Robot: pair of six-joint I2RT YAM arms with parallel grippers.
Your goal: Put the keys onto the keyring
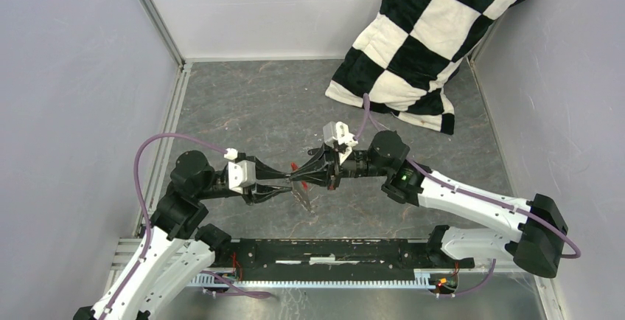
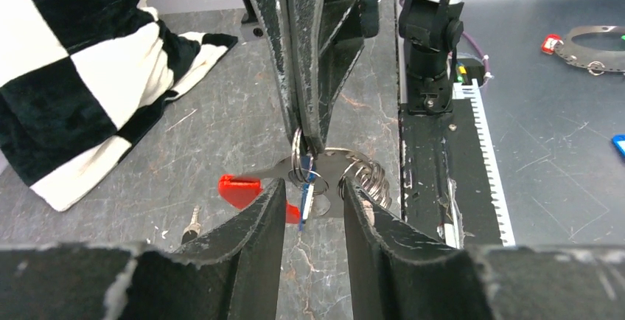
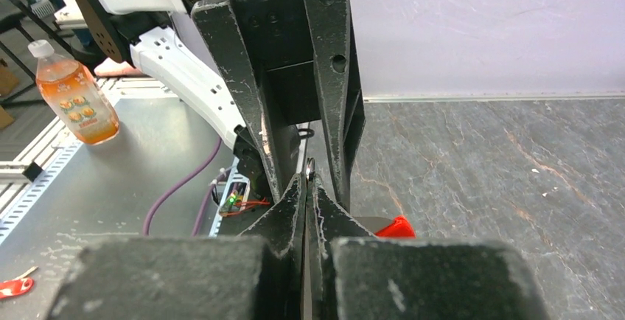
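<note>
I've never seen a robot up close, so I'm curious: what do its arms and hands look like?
The left arm and right arm have white shells and black rounded joints. A thin purple cable loops along each, and a small green light glows on a circuit board by the left arm's base. The left hand and right hand are each two black wedge-shaped fingers, scuffed whitish at the edges.

- Checkered pillow (image 1: 413, 47) fills far right corner of surface (image 1: 243, 99), leans on right wall (image 1: 560, 77).
- Both arms span middle of surface. Left gripper (image 1: 286, 183) and right gripper (image 1: 301, 175) meet tip to tip, no way through between them.
- Left jaws apart, gap filled by keyring (image 2: 297, 159) and keys (image 2: 306, 193).
- Far left corner and left edge open.
- Right edge open nearer than pillow.
- Black rail (image 1: 339, 250) lines near edge, narrow lane between it and arms.
</note>
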